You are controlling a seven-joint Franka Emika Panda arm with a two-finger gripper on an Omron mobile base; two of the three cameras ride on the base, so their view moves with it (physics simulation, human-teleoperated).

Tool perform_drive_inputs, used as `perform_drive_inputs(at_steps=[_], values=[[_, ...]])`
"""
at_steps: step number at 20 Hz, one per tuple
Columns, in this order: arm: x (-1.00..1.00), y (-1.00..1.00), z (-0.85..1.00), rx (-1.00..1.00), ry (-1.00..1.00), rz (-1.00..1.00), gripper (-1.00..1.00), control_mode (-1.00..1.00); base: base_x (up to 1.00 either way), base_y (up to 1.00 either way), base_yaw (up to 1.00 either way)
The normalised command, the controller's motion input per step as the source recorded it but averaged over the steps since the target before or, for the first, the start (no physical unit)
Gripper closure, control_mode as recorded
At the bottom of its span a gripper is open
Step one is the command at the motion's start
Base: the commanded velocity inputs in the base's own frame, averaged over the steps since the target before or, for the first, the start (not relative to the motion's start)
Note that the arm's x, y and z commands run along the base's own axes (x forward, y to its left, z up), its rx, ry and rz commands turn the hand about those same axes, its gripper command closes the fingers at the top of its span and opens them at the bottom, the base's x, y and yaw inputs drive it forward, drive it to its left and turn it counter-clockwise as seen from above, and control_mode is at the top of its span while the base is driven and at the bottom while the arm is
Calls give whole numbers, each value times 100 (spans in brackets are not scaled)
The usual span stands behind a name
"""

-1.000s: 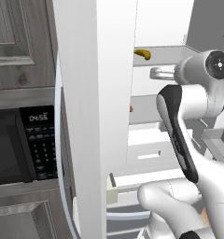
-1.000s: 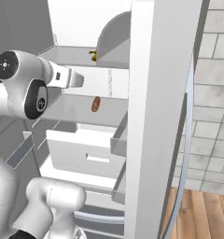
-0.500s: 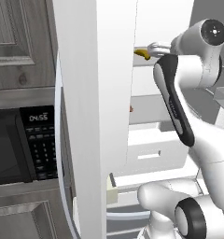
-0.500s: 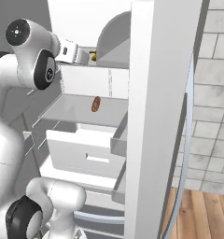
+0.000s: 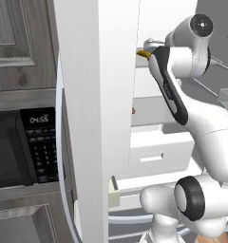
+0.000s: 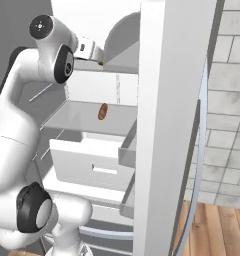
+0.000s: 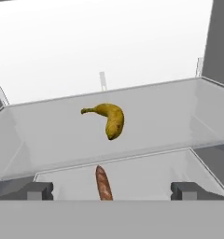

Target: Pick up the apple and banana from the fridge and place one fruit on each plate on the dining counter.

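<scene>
Banana (image 7: pixel 109 119) lies beyond wide-open, empty jaws.

Dark wood cabinets (image 5: pixel 11 42), black microwave (image 5: pixel 21 147) (clock lit), grey tiled wall (image 6: pixel 227 100), wood floor (image 6: pixel 212 225)

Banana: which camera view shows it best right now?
The hand view: the whole banana lies in plain sight on a fridge shelf. The left base view catches just a yellow end beside the arm, and the right base view a tiny speck.
</scene>
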Motion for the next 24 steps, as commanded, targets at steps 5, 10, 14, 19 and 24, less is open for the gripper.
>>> perform_drive_inputs(at_steps=[5, 10, 14, 19, 24], values=[[44, -17, -15, 0, 10, 3, -100, -100, 0, 0, 0], [42, -5, -16, 0, 3, 1, -100, -100, 0, 0, 0], [43, 0, -19, 0, 1, 4, -100, -100, 0, 0, 0], [35, 0, -23, 0, 5, 4, -100, -100, 0, 0, 0], [28, 0, -8, 0, 3, 3, -100, -100, 0, 0, 0]])
